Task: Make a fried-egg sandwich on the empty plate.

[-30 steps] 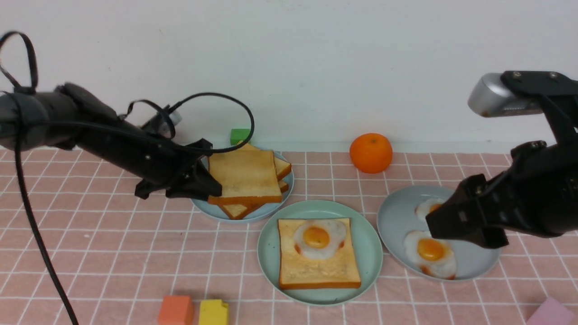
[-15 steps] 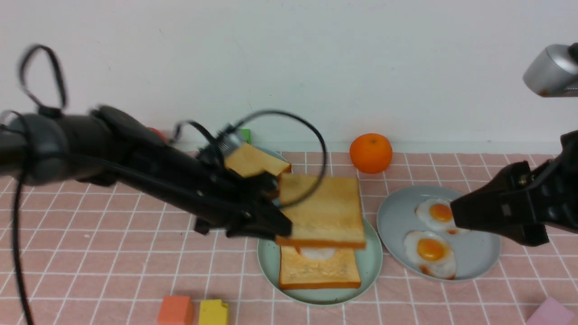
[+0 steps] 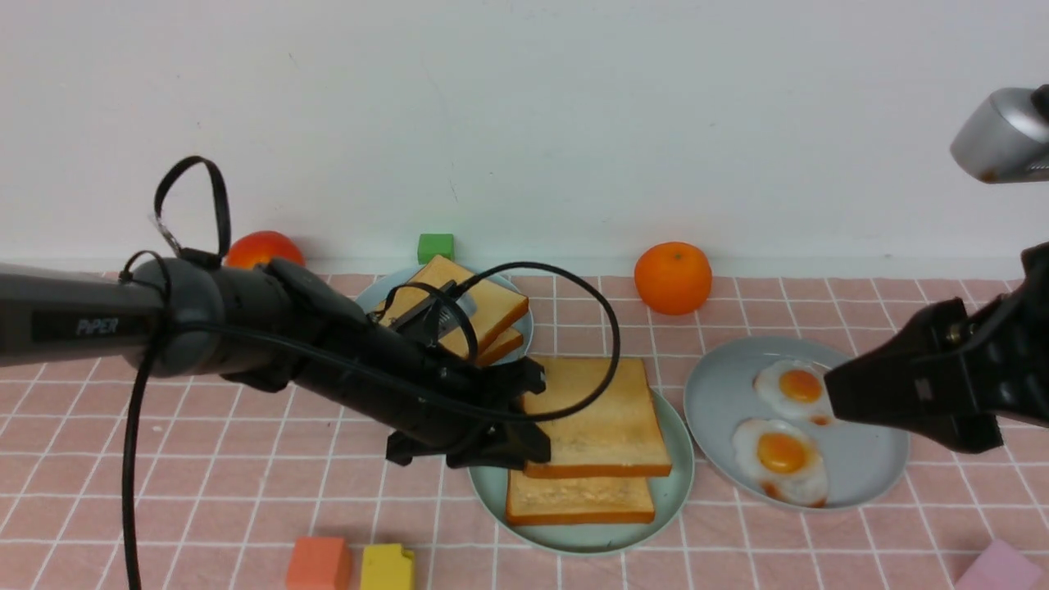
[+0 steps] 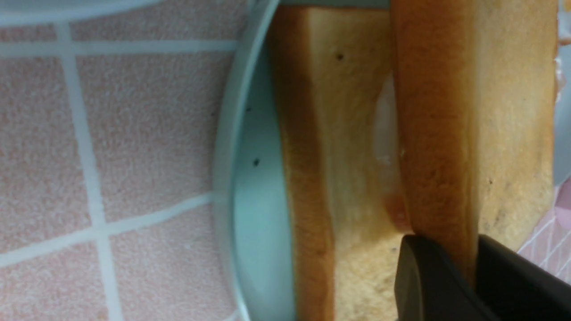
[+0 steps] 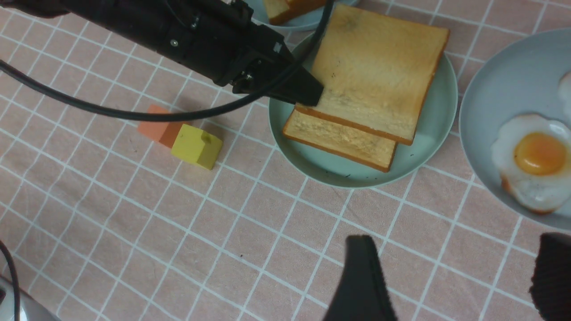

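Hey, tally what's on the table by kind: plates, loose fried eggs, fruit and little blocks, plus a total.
Plates: 3, mint-green plate, blue-grey egg plate, blue-grey toast plate
Loose fried eggs: 2
Fruit: 2, orange, red fruit
Blocks: 4, green block, orange block, yellow block, pink block
Total: 11

Left tool [image 3: 533, 422] pinched, right tool [image 5: 455, 254] spread wide.

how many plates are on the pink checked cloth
3: the round mint-green plate in the middle under the toast sandwich; a pale blue-grey plate behind-left with toast slices; another blue-grey plate right with two fried eggs.
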